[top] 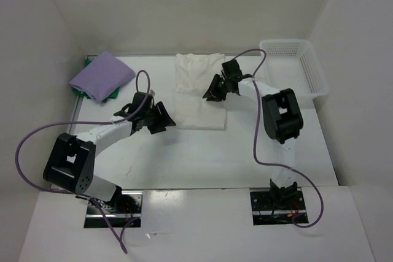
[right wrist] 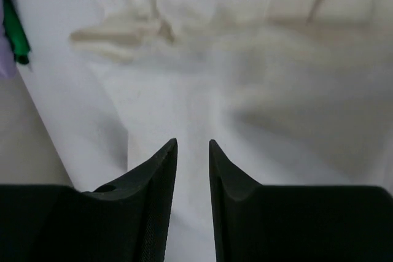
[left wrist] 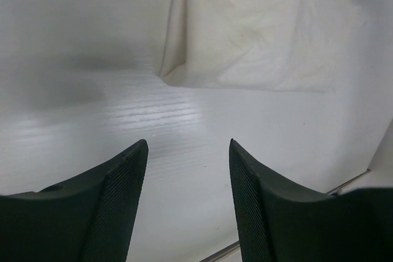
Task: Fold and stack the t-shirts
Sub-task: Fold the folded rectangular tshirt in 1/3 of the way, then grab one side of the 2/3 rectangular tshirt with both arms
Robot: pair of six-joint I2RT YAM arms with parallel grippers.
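The cream-white t-shirt (top: 195, 93) lies partly folded in the middle of the table. It also shows in the left wrist view (left wrist: 245, 35) and the right wrist view (right wrist: 245, 41). The lavender-purple t-shirt (top: 101, 75) lies folded on the bright green t-shirt (top: 79, 90) at the far left. My left gripper (top: 164, 119) is open and empty over bare table (left wrist: 188, 145), just short of the cream shirt's near left corner. My right gripper (top: 210, 94) hovers over the cream shirt's right side (right wrist: 193, 142). Its jaws stand narrowly apart with nothing between them.
A white plastic lattice basket (top: 293, 69) stands at the far right of the table. White walls close in the table at the back and sides. Purple cables loop beside both arms. A strip of the green shirt (right wrist: 15, 35) shows at the left edge of the right wrist view.
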